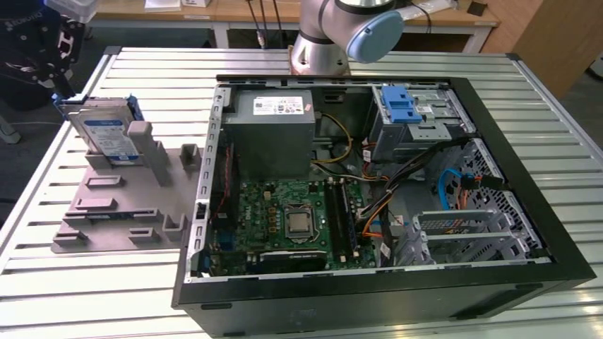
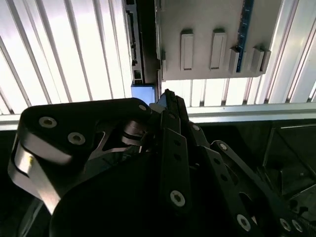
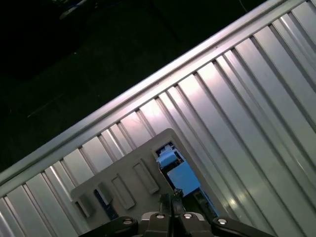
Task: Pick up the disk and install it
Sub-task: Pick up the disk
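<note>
The disk [image 1: 102, 134] stands on edge in the far end of the grey slotted tray [image 1: 123, 212], at the exterior view's left; it is silver with a white-and-blue label and blue side rails. My gripper [image 1: 58, 74] hangs just above and behind its top edge, apart from it. In both wrist views the fingertips lie pressed together with nothing between them, so the gripper [image 2: 168, 96] is shut. The second wrist view shows the disk's dark edge [image 2: 136, 49] and the tray [image 2: 212, 29] beyond the tips. In the first wrist view the disk's blue part [image 3: 180, 175] sits beyond the gripper [image 3: 170, 198].
An open black computer case [image 1: 377, 296] lies on the ribbed metal table [image 1: 94, 289], at the exterior view's right. Inside are a grey power supply box [image 1: 268, 134], the motherboard [image 1: 282, 219], cables and a drive bay with a blue bracket [image 1: 400, 106]. The arm's base [image 1: 320, 42] stands behind the case.
</note>
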